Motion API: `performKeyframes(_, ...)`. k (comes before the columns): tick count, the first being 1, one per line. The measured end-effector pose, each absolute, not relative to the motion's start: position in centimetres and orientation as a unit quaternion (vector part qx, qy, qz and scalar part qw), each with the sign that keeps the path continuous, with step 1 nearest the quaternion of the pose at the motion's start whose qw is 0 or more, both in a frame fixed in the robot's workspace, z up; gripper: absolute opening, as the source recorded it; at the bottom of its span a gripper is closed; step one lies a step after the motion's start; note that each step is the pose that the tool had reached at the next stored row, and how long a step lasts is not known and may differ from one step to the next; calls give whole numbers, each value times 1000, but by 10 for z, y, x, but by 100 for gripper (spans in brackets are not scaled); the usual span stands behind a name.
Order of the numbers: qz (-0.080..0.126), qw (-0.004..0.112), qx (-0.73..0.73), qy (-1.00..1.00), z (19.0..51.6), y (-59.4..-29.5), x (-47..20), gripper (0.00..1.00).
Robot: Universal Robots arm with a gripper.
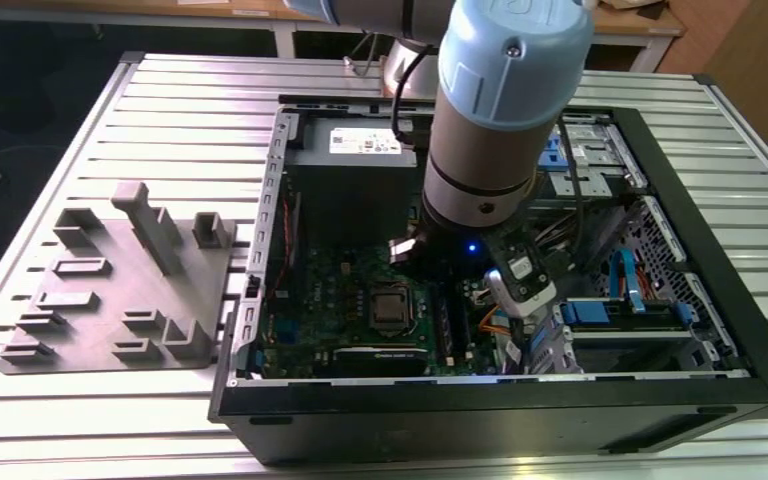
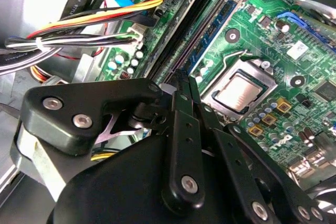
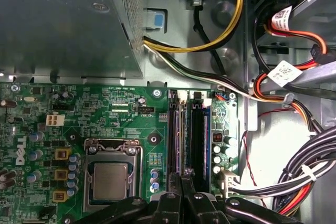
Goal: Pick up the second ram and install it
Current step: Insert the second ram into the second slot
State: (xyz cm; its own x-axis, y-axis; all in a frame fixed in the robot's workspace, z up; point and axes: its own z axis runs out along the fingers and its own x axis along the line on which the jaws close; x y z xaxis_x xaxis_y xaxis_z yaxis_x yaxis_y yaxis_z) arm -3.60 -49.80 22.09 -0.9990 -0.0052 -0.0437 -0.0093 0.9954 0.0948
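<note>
Deep inside the open black metal computer case (image 1: 491,425) right of centre in the exterior view, black gripper (image 3: 185,178) with fingertips pressed together, hold on anything impossible to tell; long dark blue-black memory stick (image 3: 197,129) seated in the green motherboard (image 3: 105,103) just beyond

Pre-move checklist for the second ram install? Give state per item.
1. gripper over the slot rails: ok, it sits at their end and looks in line with them in the first wrist view.
2. second ram held by the gripper: cannot tell.
3. cables off the slot rails: ok, they run beside them, not across.
4. Slot latches open: cannot tell.
5. case open for the arm: ok, the arm reaches in from above.
</note>
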Motion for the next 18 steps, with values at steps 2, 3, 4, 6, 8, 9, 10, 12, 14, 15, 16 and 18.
performKeyframes(2, 46, 22, -4, 999, 221, -498, -36, 9)
performKeyframes(3, 43, 22, -4, 999, 220, -498, -36, 9)
performKeyframes(4, 40, 22, -4, 999, 220, -498, -36, 9)
performKeyframes(6, 38, 22, -4, 999, 221, -498, -36, 9)
performKeyframes(8, 38, 22, -4, 999, 221, -498, -36, 9)
performKeyframes(9, 38, 22, -4, 999, 221, -498, -36, 9)
performKeyframes(10, 38, 22, -4, 999, 221, -498, -36, 9)
performKeyframes(12, 38, 22, -4, 999, 221, -498, -36, 9)
performKeyframes(14, 38, 22, -4, 999, 222, -498, -36, 9)
performKeyframes(15, 38, 22, -4, 999, 224, -498, -36, 9)
performKeyframes(16, 38, 22, -4, 999, 226, -498, -36, 9)
performKeyframes(18, 38, 22, -4, 999, 229, -498, -36, 9)
